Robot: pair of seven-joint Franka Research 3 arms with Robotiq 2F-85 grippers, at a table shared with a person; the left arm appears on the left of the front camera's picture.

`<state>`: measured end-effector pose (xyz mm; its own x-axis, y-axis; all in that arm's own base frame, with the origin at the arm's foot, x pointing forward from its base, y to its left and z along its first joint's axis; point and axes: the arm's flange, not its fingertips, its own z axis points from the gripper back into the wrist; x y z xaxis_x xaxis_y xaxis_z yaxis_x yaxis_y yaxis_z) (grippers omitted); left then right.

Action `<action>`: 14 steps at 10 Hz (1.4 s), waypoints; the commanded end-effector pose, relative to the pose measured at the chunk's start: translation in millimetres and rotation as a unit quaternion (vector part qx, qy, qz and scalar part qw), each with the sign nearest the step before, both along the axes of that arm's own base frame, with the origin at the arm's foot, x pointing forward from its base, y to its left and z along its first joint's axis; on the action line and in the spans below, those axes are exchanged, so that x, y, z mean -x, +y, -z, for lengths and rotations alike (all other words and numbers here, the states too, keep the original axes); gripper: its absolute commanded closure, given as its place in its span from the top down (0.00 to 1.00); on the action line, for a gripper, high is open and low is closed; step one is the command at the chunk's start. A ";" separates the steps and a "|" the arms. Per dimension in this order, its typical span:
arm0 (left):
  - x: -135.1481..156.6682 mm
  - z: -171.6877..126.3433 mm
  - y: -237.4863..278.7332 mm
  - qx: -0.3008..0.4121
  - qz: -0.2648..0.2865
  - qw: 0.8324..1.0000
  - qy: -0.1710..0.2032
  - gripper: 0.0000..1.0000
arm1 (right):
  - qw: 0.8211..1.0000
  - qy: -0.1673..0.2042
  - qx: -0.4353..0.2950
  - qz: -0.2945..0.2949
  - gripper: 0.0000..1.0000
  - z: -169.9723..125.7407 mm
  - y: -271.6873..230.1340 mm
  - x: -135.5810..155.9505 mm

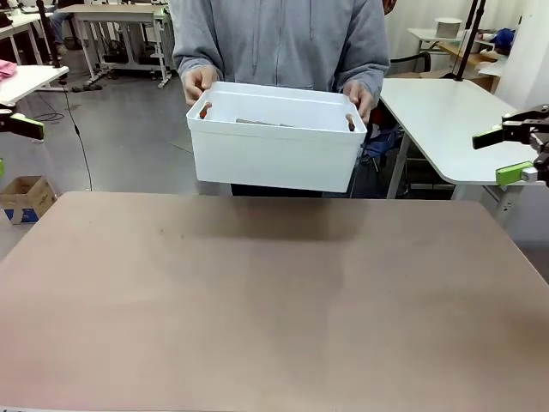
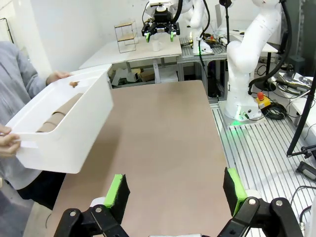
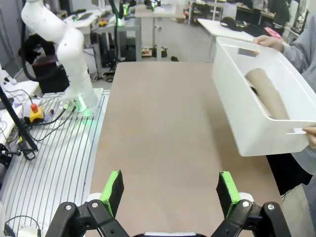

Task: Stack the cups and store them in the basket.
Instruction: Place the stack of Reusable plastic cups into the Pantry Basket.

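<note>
A person in a grey hoodie holds the white basket [image 1: 274, 154] by both short ends, lifted above the far edge of the table. Inside it lie tan-brown cups [image 3: 266, 96] nested into a stack on its side, seen as cups [image 2: 57, 116] in the left wrist view too. The basket [image 2: 74, 133] hangs at the left there, and the basket [image 3: 247, 98] at the right in the right wrist view. My left gripper [image 2: 175, 192] is open and empty above the table's near side. My right gripper [image 3: 168, 190] is open and empty too. In the front view the left gripper [image 1: 21, 126] and right gripper [image 1: 513, 153] sit at the picture's edges.
The brown tabletop [image 1: 274, 292] is bare. A cardboard box [image 1: 26, 197] stands on the floor at the left. A white side table [image 1: 446, 120] stands behind at the right. The other arm's white base [image 2: 244, 59] stands beside the table's edge.
</note>
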<state>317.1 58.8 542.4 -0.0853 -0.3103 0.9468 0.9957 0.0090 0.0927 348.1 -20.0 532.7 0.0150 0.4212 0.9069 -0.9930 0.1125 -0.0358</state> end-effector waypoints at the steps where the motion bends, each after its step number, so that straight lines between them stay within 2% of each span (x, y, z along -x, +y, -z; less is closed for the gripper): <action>1: 0.7 -2.2 -0.8 0.007 0.000 1.000 0.003 1.00 | 1.000 0.008 -0.012 0.006 1.00 -5.9 1.8 -0.4; 14: 0.7 -2.2 -0.8 0.007 0.000 1.000 0.003 1.00 | 1.000 0.008 -0.012 0.006 1.00 -5.9 1.8 -0.4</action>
